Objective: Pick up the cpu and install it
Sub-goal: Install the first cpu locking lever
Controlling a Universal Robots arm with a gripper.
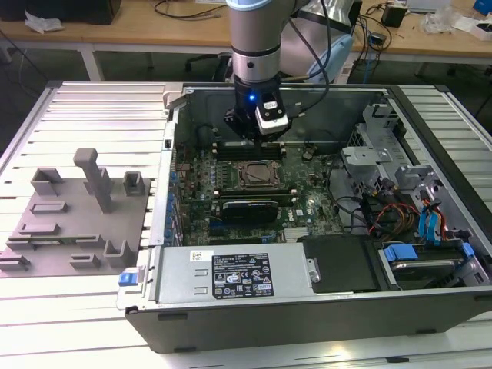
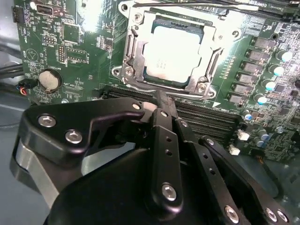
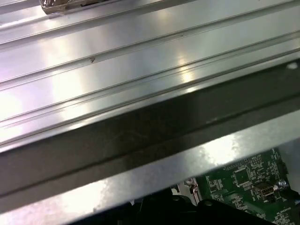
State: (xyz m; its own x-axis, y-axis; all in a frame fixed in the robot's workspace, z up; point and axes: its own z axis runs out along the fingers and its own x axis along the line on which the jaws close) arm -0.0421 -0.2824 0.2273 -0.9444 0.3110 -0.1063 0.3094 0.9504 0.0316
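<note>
In the exterior view the arm comes down from the upper middle of the frame into an open computer case (image 1: 430, 307), which lies flat on a ribbed metal desk (image 1: 84, 323). The gripper (image 1: 247, 137) hangs over the green motherboard (image 1: 307, 207), at the far side of the silver socket frame (image 1: 257, 176) that sits in the centre of the board. In the second wrist view the cpu (image 2: 173, 55) is in the upper middle of the frame: it lies flat inside the socket frame (image 2: 126, 56), its shiny silver-grey top facing up, with the metal frame around all four sides. A thin latch wire (image 2: 187, 4) crosses along the upper edge of the frame. The gripper (image 2: 161, 101) fills the lower half of this view; its black fingers (image 2: 164, 117) meet at a narrow tip with no gap visible between them, and there is nothing held in them. The tip is just beside the near edge of the socket frame, but I cannot tell if it touches. A round coin battery (image 2: 49, 80) sits at the middle left of the board. In the exterior view, a grey fixture plate (image 1: 73, 223) with upright blocks lies on the desk in the left part of the frame. The first wrist view shows ribbed metal and a dark case edge, with a corner of green board (image 3: 248, 187) at the lower right.
</note>
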